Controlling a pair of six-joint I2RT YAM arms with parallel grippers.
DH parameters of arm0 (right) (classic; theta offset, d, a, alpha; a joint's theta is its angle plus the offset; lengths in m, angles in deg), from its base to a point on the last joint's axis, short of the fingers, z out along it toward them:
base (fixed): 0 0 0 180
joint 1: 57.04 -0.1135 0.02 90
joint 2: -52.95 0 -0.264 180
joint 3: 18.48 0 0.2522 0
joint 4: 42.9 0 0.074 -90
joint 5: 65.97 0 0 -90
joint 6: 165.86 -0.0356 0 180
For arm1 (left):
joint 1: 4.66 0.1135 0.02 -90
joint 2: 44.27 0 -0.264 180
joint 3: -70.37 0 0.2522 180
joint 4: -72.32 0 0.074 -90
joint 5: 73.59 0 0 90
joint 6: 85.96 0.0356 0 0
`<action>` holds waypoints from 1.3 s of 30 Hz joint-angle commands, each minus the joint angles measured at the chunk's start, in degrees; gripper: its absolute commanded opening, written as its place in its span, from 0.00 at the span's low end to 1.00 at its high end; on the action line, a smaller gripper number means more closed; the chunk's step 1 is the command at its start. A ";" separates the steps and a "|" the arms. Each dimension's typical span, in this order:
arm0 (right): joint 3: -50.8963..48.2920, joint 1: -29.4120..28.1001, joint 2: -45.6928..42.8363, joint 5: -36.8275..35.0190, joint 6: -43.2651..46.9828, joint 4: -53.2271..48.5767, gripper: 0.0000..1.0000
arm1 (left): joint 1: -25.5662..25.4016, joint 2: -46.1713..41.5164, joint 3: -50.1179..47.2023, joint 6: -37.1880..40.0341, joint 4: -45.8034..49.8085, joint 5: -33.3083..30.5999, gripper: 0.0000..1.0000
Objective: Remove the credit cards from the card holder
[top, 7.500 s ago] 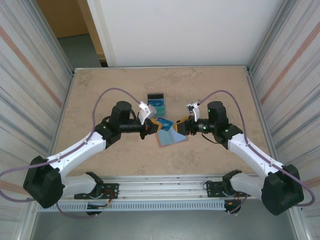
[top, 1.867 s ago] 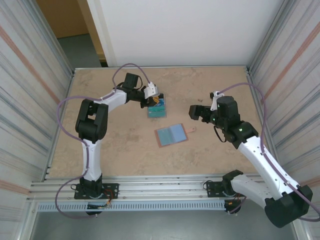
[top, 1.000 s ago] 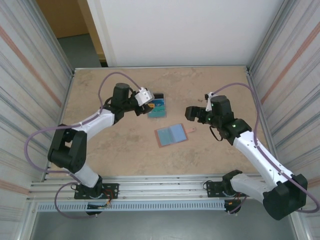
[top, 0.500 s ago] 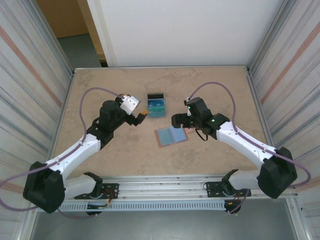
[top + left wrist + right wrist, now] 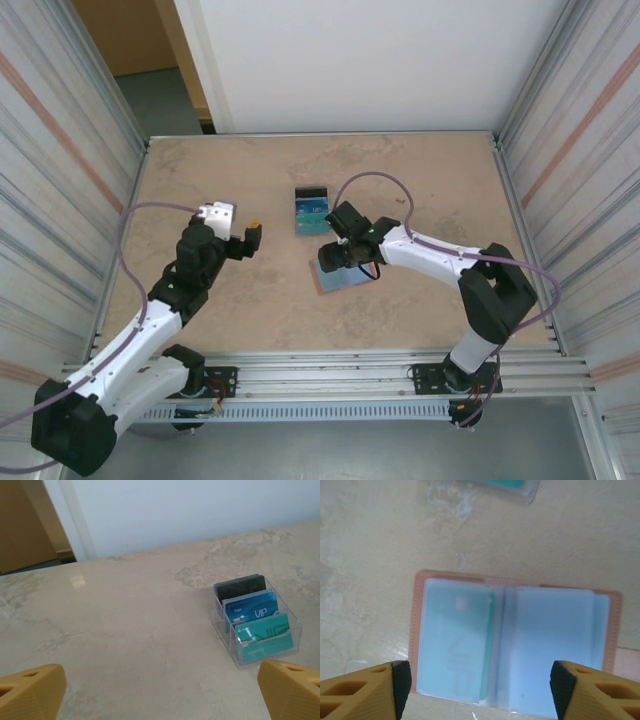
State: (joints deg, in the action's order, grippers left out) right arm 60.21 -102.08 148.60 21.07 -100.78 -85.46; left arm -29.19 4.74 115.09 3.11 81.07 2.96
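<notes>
Beige marbled tabletop (image 5: 200, 180) meets a white wall (image 5: 350, 60); my left gripper (image 5: 160, 692) spreads wide, empty; my right gripper (image 5: 480, 690) hangs parted above the unfolded card holder (image 5: 414, 630).

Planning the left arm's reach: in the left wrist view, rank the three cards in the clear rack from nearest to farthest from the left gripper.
1. The teal card, front slot of the clear rack, nearest the left gripper.
2. The blue VIP card, middle slot.
3. The black card, back slot.
</notes>
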 commanded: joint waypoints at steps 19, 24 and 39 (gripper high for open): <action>6.65 -4.56 10.84 0.17 1.92 -5.32 0.60 | 0.29 -3.67 -1.07 -4.50 3.75 -3.86 0.99; 7.12 -4.80 12.17 -0.53 2.10 -5.91 0.62 | 0.28 -3.15 -0.99 -4.52 4.04 -3.87 0.99; 8.33 -6.84 13.58 -4.06 2.11 -8.21 0.66 | 0.28 -1.29 -0.01 -4.00 4.13 -1.90 0.99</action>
State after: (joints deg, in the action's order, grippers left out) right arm 67.18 -108.72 160.67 19.03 -99.21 -91.45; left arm -29.13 3.58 114.11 -0.54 85.04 0.46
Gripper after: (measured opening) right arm 0.662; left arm 0.986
